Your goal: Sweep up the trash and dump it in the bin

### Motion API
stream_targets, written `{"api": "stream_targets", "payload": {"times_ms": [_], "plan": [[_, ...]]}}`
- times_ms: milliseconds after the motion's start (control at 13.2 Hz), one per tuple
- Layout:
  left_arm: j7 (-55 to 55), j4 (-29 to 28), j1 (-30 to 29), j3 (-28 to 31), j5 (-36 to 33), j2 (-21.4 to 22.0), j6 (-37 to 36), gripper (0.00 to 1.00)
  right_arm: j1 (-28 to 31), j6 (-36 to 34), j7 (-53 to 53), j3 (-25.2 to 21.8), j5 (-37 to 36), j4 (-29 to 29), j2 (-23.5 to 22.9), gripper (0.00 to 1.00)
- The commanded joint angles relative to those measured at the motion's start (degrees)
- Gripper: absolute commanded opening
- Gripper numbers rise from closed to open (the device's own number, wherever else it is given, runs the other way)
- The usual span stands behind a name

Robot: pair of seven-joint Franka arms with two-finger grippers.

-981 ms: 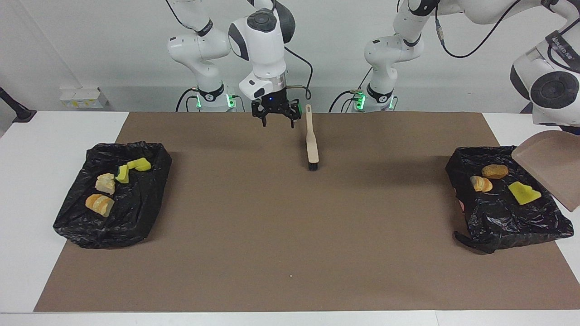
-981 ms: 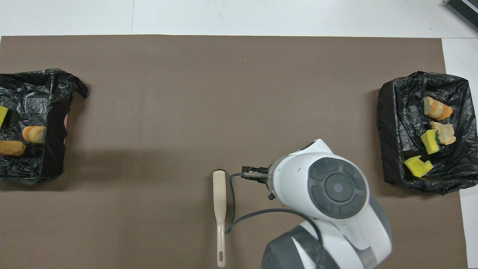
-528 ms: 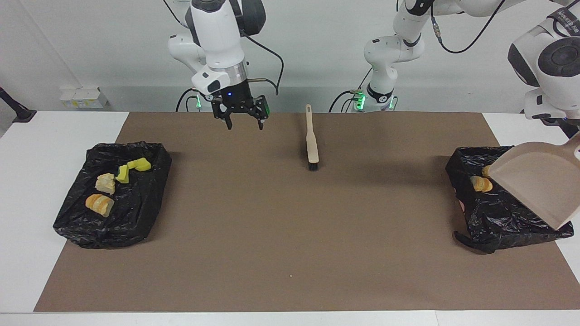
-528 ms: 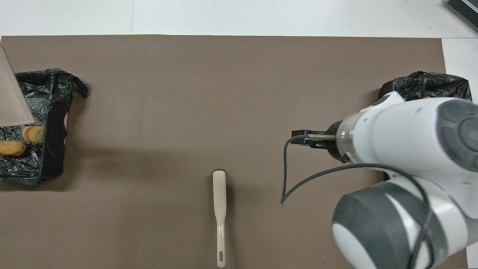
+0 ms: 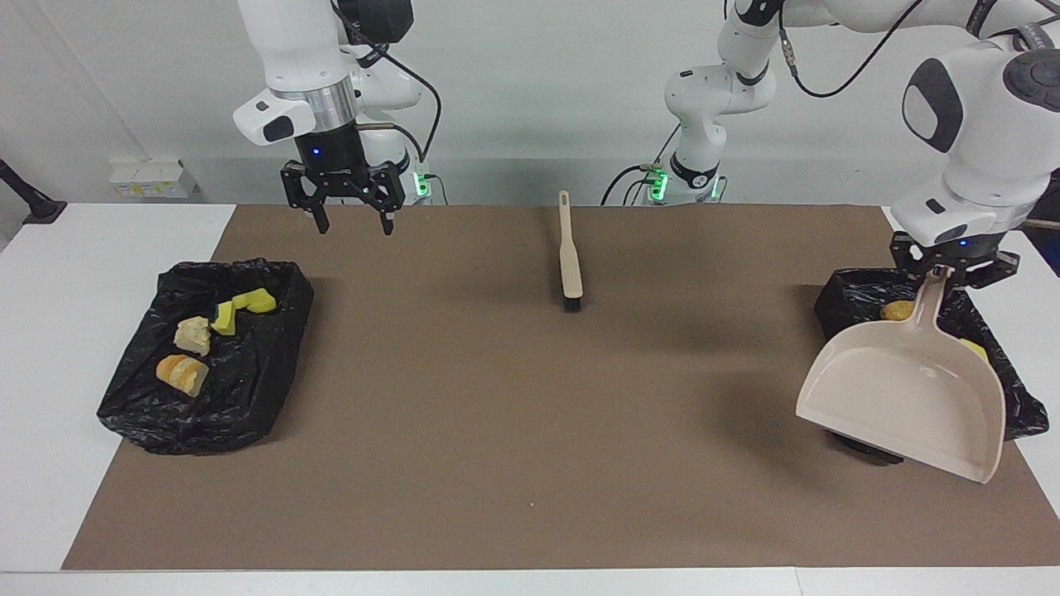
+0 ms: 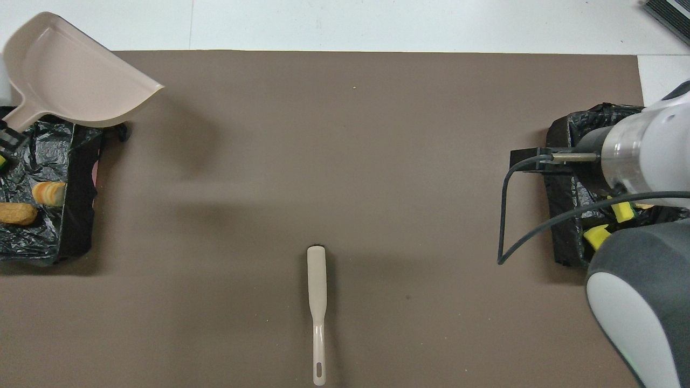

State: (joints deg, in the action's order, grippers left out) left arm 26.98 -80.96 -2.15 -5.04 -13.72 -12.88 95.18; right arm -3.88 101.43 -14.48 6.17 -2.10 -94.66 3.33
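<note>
**Dustpan held over one bin, other fingers standing empty**

You are looking at the left fingers point(image 5: 951, 269) clamping tight on the handle of the dustpan point(image 5: 903, 397). They are hanging over the bin point(image 6: 32, 237) at the left arm's end of the worktop point(image 5: 50, 248). The pan is drooping below the fingers, scoop facing up and outward, with its wide lip sitting past the bin's edge over the mat point(image 5: 530, 397). Nothing is showing inside the pan.

Under and beside those fingers, trash is lying in that bin: a brown lump point(image 6: 16, 214) and a striped orange lump point(image 6: 48, 193) in the overhead view, and a yellow sliver point(image 5: 975, 348) peeking past the pan in the facing view.

The right fingers point(image 5: 354, 223) are standing spread wide and holding nothing. They are hovering above the inner rim of the second bin point(image 5: 207, 406), about halfway along it. Below them and toward that end of the worktop, more trash is resting in this bin: two yellow sponge chunks point(image 5: 255, 302), a pale lump point(image 5: 192, 334) and an orange lump point(image 5: 182, 373).

The brush point(image 5: 569, 257) is lying flat on the mat between the two sets of fingers, well apart from both, bristles pointing away from the robots.
</note>
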Motion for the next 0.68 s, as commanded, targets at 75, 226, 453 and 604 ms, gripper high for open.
{"api": "stream_targets", "payload": {"times_ms": [75, 226, 453, 604], "plan": [[-23.93, -9.82, 10.21, 0.82, 3.35, 2.95, 9.39, 0.00, -1.48, -10.79, 2.97, -2.92, -1.76, 11.58, -6.13, 1.00], [-30.74, -12.55, 14.35, 0.82, 5.44, 3.29, 12.82, 0.00, -0.96, -11.60, 2.97, -3.18, -1.85, 12.83, -6.32, 1.00], [-41.25, -13.00, 21.19, 0.82, 11.17, -0.29, 14.59, 0.00, -1.04, -13.36, 3.31, -5.55, -1.77, 13.01, -6.23, 1.00], [-49.55, -17.63, 26.39, 0.82, 11.61, 0.12, 18.71, 0.00, -1.48, -15.29, 5.67, -7.22, -0.37, 12.92, -5.71, 1.00]]}}
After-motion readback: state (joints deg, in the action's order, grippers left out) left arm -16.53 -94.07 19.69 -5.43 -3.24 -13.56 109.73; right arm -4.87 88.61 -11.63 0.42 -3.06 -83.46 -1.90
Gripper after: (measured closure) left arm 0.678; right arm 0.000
